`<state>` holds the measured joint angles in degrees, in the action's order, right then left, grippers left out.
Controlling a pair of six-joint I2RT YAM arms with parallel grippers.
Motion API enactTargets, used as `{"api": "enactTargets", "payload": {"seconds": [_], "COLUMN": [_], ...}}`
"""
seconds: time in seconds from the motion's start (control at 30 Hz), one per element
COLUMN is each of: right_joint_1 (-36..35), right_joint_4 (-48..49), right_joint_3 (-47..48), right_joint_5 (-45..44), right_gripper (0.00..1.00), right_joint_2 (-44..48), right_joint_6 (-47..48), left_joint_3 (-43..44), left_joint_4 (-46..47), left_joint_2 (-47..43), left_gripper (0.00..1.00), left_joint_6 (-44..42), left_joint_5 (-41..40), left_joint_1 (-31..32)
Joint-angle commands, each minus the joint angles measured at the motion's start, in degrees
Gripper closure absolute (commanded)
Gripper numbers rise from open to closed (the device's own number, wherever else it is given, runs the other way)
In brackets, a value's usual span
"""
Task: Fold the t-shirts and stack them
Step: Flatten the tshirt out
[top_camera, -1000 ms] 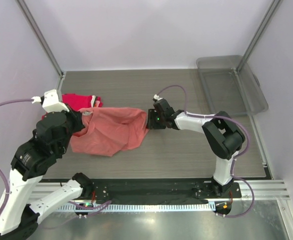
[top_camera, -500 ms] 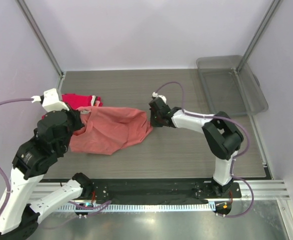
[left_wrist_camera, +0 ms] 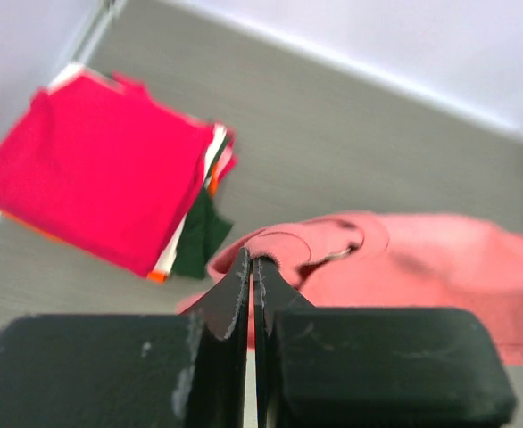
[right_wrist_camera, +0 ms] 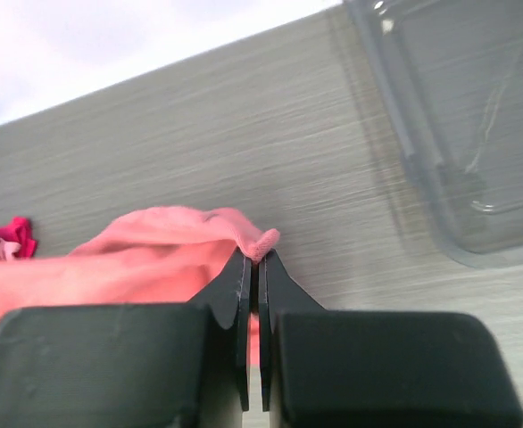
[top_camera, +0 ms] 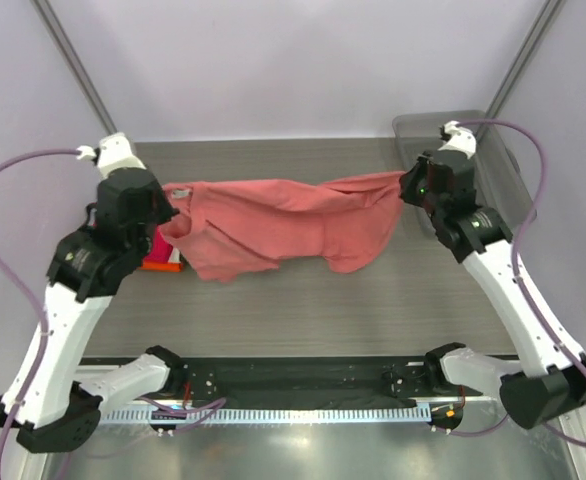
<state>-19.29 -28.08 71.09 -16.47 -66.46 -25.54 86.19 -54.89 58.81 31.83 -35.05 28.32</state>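
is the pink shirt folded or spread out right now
Spread, not folded: the coral shirt hangs stretched between the left hand and the right hand, each shut on one end, its middle sagging.

- A table point(top_camera: 303, 310) with a grey wood-grain top filled the middle of the overhead view.
- Plain pale walls point(top_camera: 293, 70) closed it in at 12, 9 and 3 o'clock.
- Slanting metal posts stood at 11 o'clock point(top_camera: 78, 75) and 1 o'clock point(top_camera: 518, 60).
- A clear grey bin point(right_wrist_camera: 458, 107) sat at 2 o'clock.
- A black base plate point(top_camera: 303, 375) ran along 6 o'clock.
- Lighting was soft and even.
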Motion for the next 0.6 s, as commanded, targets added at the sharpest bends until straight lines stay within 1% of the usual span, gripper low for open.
{"api": "enactTargets", "payload": {"seconds": [0.0, 0.1, 0.13, 0.23, 0.33, 0.43, 0.5, 0.57], "right_joint_1": [0.83, 1.01, 1.01, 1.01, 1.01, 1.01, 1.01, 1.01], "right_joint_4": [-6.9, -9.45, -9.8, -10.86, -12.08, -15.06, -16.57, -17.98], "right_joint_3": [3.61, 3.36, 3.01, 2.65, 4.75, 10.37, 15.1, 17.49], "right_joint_5": [-2.07, -4.96, -5.32, -6.29, -6.91, -7.78, -7.7, -6.74], "right_gripper": [0.99, 0.99, 0.99, 0.99, 0.99, 0.99, 0.99, 0.99], "right_joint_2": [5.44, 9.84, 12.9, 18.36, 22.41, 23.13, 22.6, 21.64], "right_joint_6": [1.99, 1.72, 1.55, 1.02, 1.46, 2.33, 2.95, 3.21], "left_joint_3": [8.18, 8.64, 7.95, 6.8, 7.15, 9.78, 11.01, 10.58], "left_joint_4": [0.49, 0.66, 0.93, 1.28, 0.84, -0.39, -1.44, -1.79], "left_joint_2": [-4.05, -6.59, -7.3, -9.93, -11.87, -13.27, -13.54, -13.89], "left_gripper": [1.0, 1.0, 1.0, 1.0, 1.0, 1.0, 1.0, 1.0], "left_joint_6": [-1.69, -1.25, -1.07, 0.07, 0.51, 1.03, 1.82, 3.58], "left_joint_5": [-2.13, -1.78, -1.34, 0.15, 0.85, 2.52, 5.15, 8.31], "left_joint_1": [-0.98, -0.89, -0.89, -0.89, -0.89, -0.98, -0.98, -0.98]}}
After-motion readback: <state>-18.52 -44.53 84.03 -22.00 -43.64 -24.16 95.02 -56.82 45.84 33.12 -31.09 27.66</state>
